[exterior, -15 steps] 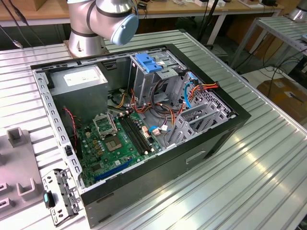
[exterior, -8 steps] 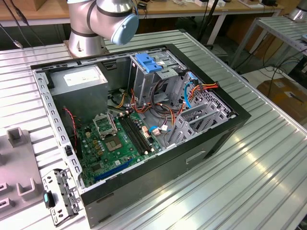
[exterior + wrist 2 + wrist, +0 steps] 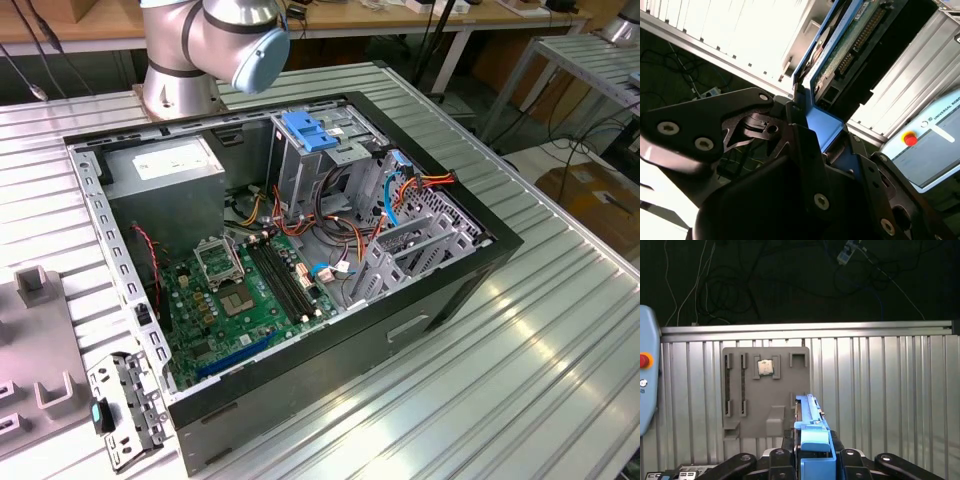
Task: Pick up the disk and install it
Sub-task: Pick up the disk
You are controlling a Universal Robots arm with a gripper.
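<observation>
The disk is grasped by the claw, which is clenched on the bright blue plastic carrier at its handle end, so the flat grey-metal body is left free for insertion. It is held edge-on, clear of the ribbed aluminium worktop, with a matte grey fixture plate beyond it. In the second wrist view its green circuit board is exposed. In the middle of the exterior view the open black computer case is laid on its side, presumably so that the silver cage, upper middle of the frame, can be reached from above.
</observation>
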